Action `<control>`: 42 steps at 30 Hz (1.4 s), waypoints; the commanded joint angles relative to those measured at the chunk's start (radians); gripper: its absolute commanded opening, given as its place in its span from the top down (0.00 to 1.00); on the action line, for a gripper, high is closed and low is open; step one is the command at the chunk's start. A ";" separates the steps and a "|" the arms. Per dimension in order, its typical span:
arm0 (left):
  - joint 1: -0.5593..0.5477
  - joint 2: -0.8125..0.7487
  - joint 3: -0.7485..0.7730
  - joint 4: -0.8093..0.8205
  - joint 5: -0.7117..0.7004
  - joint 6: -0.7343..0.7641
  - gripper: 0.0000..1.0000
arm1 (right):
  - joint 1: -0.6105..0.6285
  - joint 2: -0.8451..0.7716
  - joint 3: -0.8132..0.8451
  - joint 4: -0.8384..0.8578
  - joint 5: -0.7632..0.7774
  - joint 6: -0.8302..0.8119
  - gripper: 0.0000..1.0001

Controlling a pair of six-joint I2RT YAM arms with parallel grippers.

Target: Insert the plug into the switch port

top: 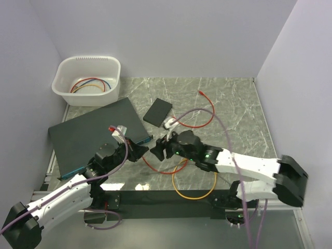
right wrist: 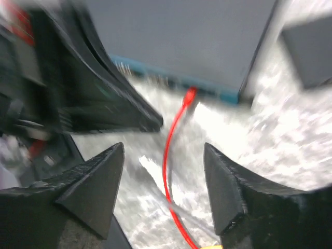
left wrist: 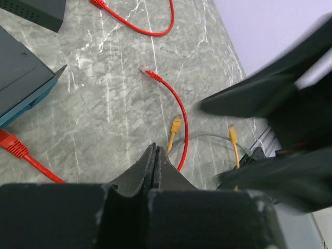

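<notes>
The plug [right wrist: 190,95] is at the blue front face [right wrist: 223,93] of the switch [top: 88,137], close to that face's right-hand corner. Its tip meets the row of ports [right wrist: 171,83], but the right wrist view is blurred, so I cannot tell whether it is fully seated. Its thin red cable [right wrist: 168,150] runs back from the face across the bench [top: 228,104] and passes well below the fingers of the right tool [right wrist: 163,150]. Those fingers are spread wide and grip nothing.

The left tool [left wrist: 154,154] hangs just beside the right one, in front of the switch. Its two fingers are pressed together with nothing between them. In its wrist view the same plug shows at the left edge, below the blue face.

Other things lie about:
- a second red connector [left wrist: 143,70] with a clear tip lies loose on the bench, well clear of the switch
- two orange connectors [left wrist: 176,124] lie nearer the arm bases, on an orange cable [top: 194,196] that loops there
- a small black box [top: 157,111] sits to the right of the switch
- a white tub [top: 85,99] stands at the back left – coloured cables are coiled inside it
</notes>
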 commanded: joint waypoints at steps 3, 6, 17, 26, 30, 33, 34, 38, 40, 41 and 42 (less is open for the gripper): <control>-0.003 -0.021 0.023 0.008 -0.020 0.006 0.99 | -0.003 -0.202 0.025 -0.024 0.131 0.016 0.33; -0.005 -0.014 0.029 -0.024 -0.066 -0.006 0.99 | -0.006 -0.175 0.051 -0.078 0.125 0.001 0.33; -0.003 -0.151 0.132 -0.383 -0.388 -0.029 0.80 | 0.163 -0.020 0.068 -0.195 0.053 -0.076 0.39; -0.002 -0.158 0.155 -0.469 -0.525 -0.055 0.47 | 0.296 0.194 0.186 -0.337 0.222 -0.128 0.31; 0.002 -0.147 0.155 -0.467 -0.530 -0.053 0.46 | 0.330 0.291 0.237 -0.366 0.303 -0.148 0.31; 0.002 -0.153 0.155 -0.469 -0.534 -0.053 0.46 | 0.339 0.347 0.273 -0.373 0.352 -0.159 0.31; 0.002 -0.158 0.154 -0.470 -0.534 -0.053 0.46 | 0.341 0.359 0.280 -0.374 0.360 -0.162 0.31; 0.005 -0.168 0.147 -0.466 -0.527 -0.055 0.46 | 0.339 0.410 0.301 -0.376 0.363 -0.174 0.31; 0.005 -0.170 0.147 -0.466 -0.525 -0.053 0.47 | 0.341 0.420 0.306 -0.365 0.360 -0.182 0.32; 0.006 -0.167 0.147 -0.467 -0.527 -0.053 0.47 | 0.342 0.434 0.307 -0.357 0.361 -0.183 0.31; 0.006 -0.168 0.147 -0.467 -0.527 -0.053 0.47 | 0.343 0.442 0.310 -0.354 0.363 -0.185 0.32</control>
